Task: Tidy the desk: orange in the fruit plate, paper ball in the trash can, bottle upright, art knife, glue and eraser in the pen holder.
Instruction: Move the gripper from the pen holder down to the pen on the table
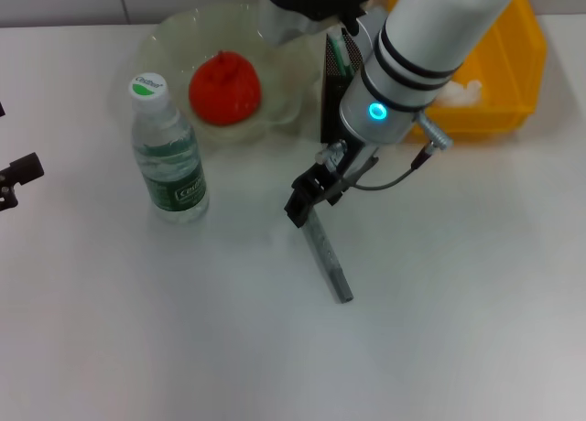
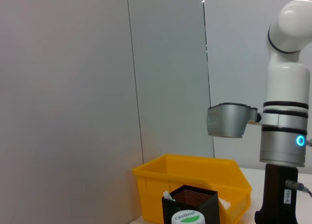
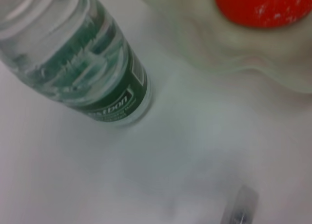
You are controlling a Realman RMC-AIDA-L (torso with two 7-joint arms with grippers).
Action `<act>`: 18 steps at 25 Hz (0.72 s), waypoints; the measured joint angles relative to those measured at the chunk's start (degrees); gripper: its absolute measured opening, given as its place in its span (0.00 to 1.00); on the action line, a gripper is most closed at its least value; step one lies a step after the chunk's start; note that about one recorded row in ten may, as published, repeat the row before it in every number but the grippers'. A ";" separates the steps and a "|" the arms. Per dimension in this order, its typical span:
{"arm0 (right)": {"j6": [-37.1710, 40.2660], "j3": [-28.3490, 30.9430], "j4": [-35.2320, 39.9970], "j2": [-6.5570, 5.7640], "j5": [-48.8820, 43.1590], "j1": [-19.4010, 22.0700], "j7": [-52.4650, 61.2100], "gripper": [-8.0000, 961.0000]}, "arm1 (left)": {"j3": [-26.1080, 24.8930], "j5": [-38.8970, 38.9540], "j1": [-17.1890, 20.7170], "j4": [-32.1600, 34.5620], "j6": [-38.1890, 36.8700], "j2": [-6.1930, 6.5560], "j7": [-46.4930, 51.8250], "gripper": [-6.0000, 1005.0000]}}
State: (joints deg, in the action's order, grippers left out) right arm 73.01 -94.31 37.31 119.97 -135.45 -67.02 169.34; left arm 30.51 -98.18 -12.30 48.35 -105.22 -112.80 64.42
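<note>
A grey art knife [image 1: 330, 261] lies flat on the white table; one end of it shows in the right wrist view [image 3: 240, 209]. My right gripper [image 1: 307, 198] hovers at the knife's far end, low over the table. The bottle [image 1: 169, 156] [image 3: 83, 58] stands upright left of it. In the clear fruit plate [image 1: 165, 41] [image 3: 234, 53] sits the orange [image 1: 224, 88] [image 3: 265, 7]. The black mesh pen holder [image 1: 331, 91] [image 2: 191, 200] stands behind my right arm with something green inside. The paper ball [image 1: 464, 91] lies in the yellow trash can [image 1: 513, 69] [image 2: 195, 177]. Glue and eraser are hidden.
My left gripper [image 1: 18, 176] is parked at the table's left edge. The right arm [image 2: 285, 136] rises over the pen holder and the trash can. Bare white tabletop lies in front of and to the right of the knife.
</note>
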 joint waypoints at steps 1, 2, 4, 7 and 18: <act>-0.60 -0.68 -0.21 0.00 0.41 0.11 0.00 0.60 | -0.01 0.00 0.01 0.00 0.00 -0.01 -0.11 0.79; -1.31 -1.50 -0.45 0.00 0.94 0.25 0.00 0.60 | -0.02 0.00 0.03 0.00 0.01 -0.05 -0.28 0.79; -2.37 -2.63 -0.83 0.00 1.77 0.49 0.00 0.60 | -0.02 0.00 0.06 0.00 0.02 -0.13 -0.44 0.79; -3.57 -3.13 -1.36 0.00 2.08 0.81 0.00 0.60 | -0.02 0.00 0.08 -0.01 0.03 -0.18 -0.55 0.79; -7.72 -7.44 -1.13 0.00 2.98 2.07 0.00 0.59 | -0.02 0.00 0.18 -0.40 0.02 -0.32 -1.14 0.79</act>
State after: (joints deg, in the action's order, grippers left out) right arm 65.30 -101.75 36.18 119.97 -132.47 -64.95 169.34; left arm 30.50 -98.18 -12.12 47.94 -105.21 -113.12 63.28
